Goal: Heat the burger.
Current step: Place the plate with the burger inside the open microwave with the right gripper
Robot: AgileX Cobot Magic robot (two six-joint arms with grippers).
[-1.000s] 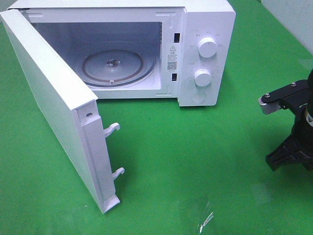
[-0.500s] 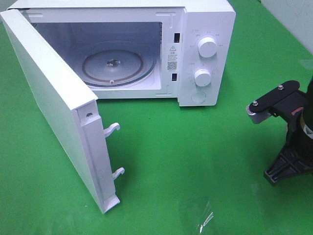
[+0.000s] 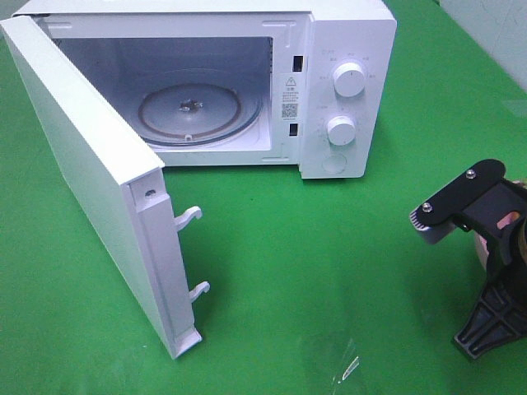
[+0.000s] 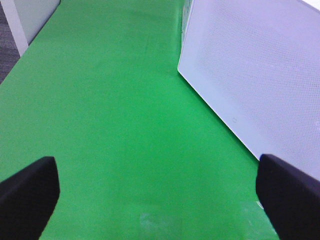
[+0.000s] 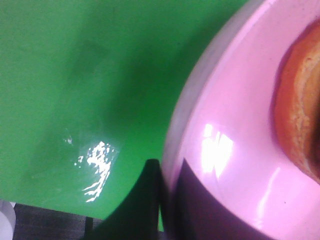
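Note:
In the right wrist view the burger (image 5: 300, 115) shows only as a golden-brown edge, lying on a shallow pink plate (image 5: 235, 150). My right gripper (image 5: 167, 185) is shut on the plate's rim, one dark finger outside the rim and one over the plate's inside. The right arm (image 3: 486, 239) stands at the right edge of the exterior view, in front of and to the right of the microwave (image 3: 346, 49); the burger is hidden there. My left gripper (image 4: 157, 195) is open over bare green mat, beside the door's outer face (image 4: 260, 75).
The white microwave's door (image 3: 90, 173) swings wide open toward the front left, with two latch hooks (image 3: 191, 216) sticking out. The glass turntable (image 3: 198, 111) lies bare inside. Two knobs (image 3: 349, 80) sit on the right panel. Green mat (image 3: 329, 271) covers the table.
The right arm has moved down the exterior view toward the table's front edge and tilted. The microwave, its door and the left gripper stay as they were.

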